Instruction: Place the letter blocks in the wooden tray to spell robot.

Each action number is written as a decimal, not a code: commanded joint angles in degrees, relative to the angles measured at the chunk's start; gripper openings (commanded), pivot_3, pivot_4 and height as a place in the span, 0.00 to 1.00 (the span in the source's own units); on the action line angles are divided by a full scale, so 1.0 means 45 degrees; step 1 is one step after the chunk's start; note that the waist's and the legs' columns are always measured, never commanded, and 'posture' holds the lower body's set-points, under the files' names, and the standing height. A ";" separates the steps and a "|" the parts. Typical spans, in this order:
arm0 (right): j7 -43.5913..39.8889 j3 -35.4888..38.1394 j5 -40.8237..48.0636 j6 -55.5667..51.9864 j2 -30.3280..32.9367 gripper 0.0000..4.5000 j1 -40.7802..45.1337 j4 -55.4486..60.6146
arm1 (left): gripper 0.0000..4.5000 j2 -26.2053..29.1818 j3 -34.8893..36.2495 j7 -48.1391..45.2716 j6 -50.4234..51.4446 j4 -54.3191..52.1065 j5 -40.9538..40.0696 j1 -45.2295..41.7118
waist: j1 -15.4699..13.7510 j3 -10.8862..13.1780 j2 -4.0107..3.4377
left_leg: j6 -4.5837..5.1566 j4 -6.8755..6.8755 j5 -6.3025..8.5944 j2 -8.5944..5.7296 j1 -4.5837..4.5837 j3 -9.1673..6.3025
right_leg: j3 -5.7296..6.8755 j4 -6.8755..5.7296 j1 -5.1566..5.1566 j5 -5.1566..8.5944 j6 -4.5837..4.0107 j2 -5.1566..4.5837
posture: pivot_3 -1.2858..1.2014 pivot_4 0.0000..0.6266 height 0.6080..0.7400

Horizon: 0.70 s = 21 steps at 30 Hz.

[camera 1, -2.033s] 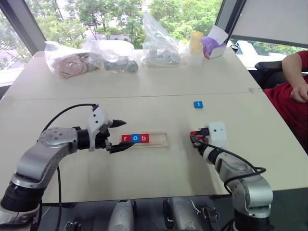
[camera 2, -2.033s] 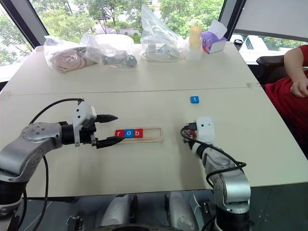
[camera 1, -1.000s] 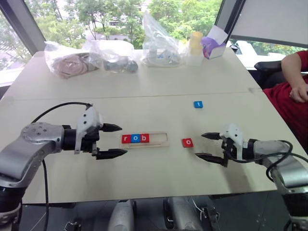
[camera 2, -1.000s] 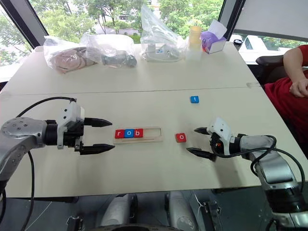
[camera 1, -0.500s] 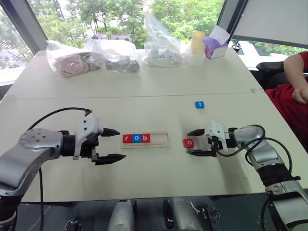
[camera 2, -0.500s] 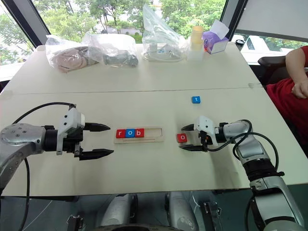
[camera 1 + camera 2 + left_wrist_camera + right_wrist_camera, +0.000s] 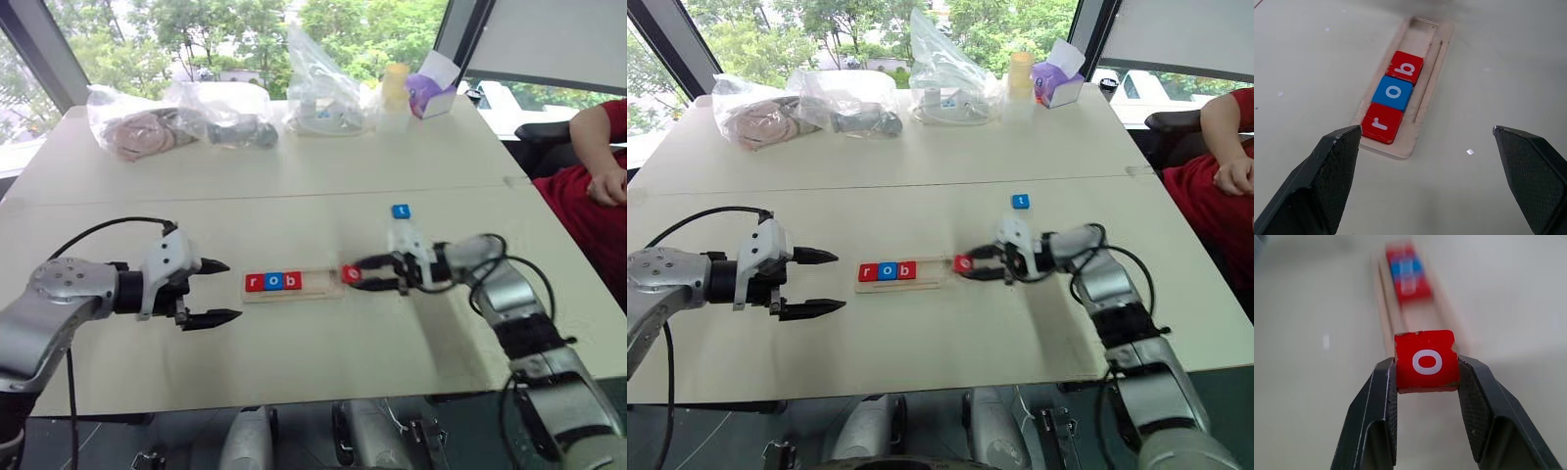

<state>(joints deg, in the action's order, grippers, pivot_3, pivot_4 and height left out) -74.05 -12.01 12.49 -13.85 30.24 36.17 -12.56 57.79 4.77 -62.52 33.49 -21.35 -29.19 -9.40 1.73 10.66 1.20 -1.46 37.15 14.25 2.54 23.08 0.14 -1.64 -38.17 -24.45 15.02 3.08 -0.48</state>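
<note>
At the wooden tray's (image 7: 294, 286) open right end, the right gripper (image 7: 1426, 377) clamps a red "o" block (image 7: 1426, 361) above the table (image 7: 294, 343). Blocks r (image 7: 1382, 123), o (image 7: 1393, 93) and b (image 7: 1406, 67) sit inside; a blue "t" block (image 7: 400, 211) lies beyond. Left gripper (image 7: 214, 292) gapes empty.

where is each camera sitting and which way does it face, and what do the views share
Left eye and right eye views: on the head, looking forward and down over the table; both arms show, the open left gripper and the right gripper.
Left wrist view: on the left wrist, looking along its spread fingers at the wooden tray holding r, o, b.
Right wrist view: on the right wrist, looking along the tray; its fingers clamp the red o block.
Shared: all views show the tray and its three blocks.
</note>
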 commanded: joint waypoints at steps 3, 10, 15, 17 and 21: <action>0.0830 -0.0964 -0.0748 -0.0472 -0.0600 0.26 0.0306 0.0610 | 1.00 0.0043 0.0118 -0.0083 -0.0180 -0.0107 0.0092 -0.0075 | -0.0194 -0.0002 0.0003 | 0.0000 -0.0003 0.0001 -0.0006 0.0016 -0.0005 | 0.0005 0.0012 -0.0001 0.0004 0.0005 -0.0009 | 0.52 0.24 1.00; 0.0895 -0.1947 -0.1423 0.0242 -0.1127 0.26 0.0313 0.0176 | 1.00 -0.0132 0.0283 0.0316 -0.0091 -0.0412 0.0092 0.0244 | -0.0194 -0.0002 0.0003 | 0.0000 0.0006 0.0000 -0.0015 0.0048 0.0000 | 0.0002 0.0019 -0.0027 0.0005 0.0011 -0.0021 | 0.52 0.24 1.00; 0.0846 -0.2024 -0.1559 0.0544 -0.1181 0.26 0.0485 -0.0341 | 1.00 -0.0247 0.0309 0.0533 0.0024 -0.0657 0.0002 0.0388 | -0.0164 -0.0002 0.0003 | 0.0000 0.0007 0.0000 -0.0012 0.0043 0.0001 | 0.0002 0.0016 -0.0024 0.0004 0.0010 -0.0016 | 0.52 0.24 1.00; 0.0814 -0.2015 -0.1613 0.0653 -0.1154 0.26 0.0576 -0.0579 | 1.00 -0.0286 0.0323 0.0573 0.0051 -0.0680 -0.0027 0.0394 | -0.0158 -0.0002 0.0003 | 0.0000 0.0006 0.0000 -0.0011 0.0042 0.0001 | 0.0003 0.0016 -0.0024 0.0003 0.0011 -0.0014 | 0.52 0.24 1.00; 0.0838 -0.1940 -0.1791 0.0989 -0.1166 0.26 0.0870 -0.1375 | 1.00 -0.0366 0.0230 0.0674 0.0057 -0.0673 -0.0019 0.0313 | -0.0155 -0.0002 0.0003 | 0.0000 0.0007 0.0000 -0.0011 0.0041 0.0002 | 0.0003 0.0015 -0.0024 0.0002 0.0012 -0.0014 | 0.52 0.24 1.00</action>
<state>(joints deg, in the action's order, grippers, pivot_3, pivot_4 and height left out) -70.16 -21.70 4.59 -10.64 25.20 38.70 -18.61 56.08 4.79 -59.64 33.66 -23.19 -28.83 -7.50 1.04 10.65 1.22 -1.46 37.18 14.25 2.49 23.27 0.14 -1.63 -38.10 -24.56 15.03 3.13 -0.54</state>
